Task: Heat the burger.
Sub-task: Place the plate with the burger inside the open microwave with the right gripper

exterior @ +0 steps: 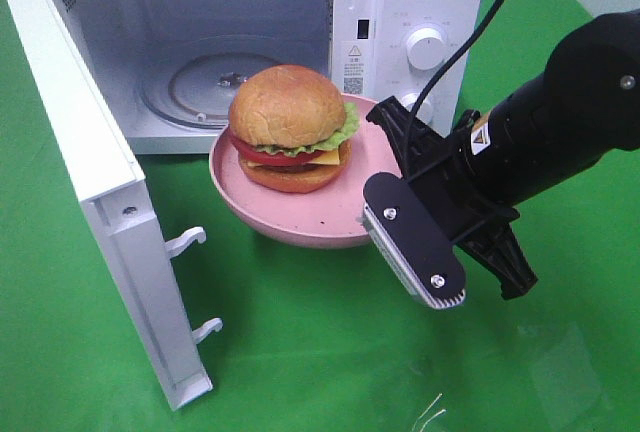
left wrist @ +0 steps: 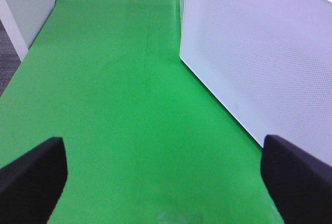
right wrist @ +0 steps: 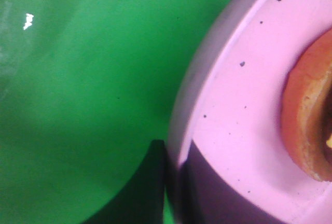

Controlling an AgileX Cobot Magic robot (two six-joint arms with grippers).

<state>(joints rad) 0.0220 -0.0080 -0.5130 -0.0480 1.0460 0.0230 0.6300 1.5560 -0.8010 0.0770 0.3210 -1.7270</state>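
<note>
The burger [exterior: 290,122], with a golden-brown bun, lettuce and red filling, sits on a pink speckled plate [exterior: 290,220]. The plate hangs just in front of the open microwave [exterior: 420,12]. My right gripper [exterior: 395,177] is shut on the plate's right rim, one finger above it and one below. In the right wrist view the plate rim [right wrist: 233,94] and the bun's edge [right wrist: 306,120] fill the right side of the frame. My left gripper [left wrist: 166,182] is open and empty over the green cloth; it is not in the high view.
The microwave door [exterior: 90,152] stands swung open to the left, and its outer face [left wrist: 259,53] shows in the left wrist view. The glass turntable [exterior: 200,82] lies inside the cavity. Green cloth [exterior: 300,352] covers the table.
</note>
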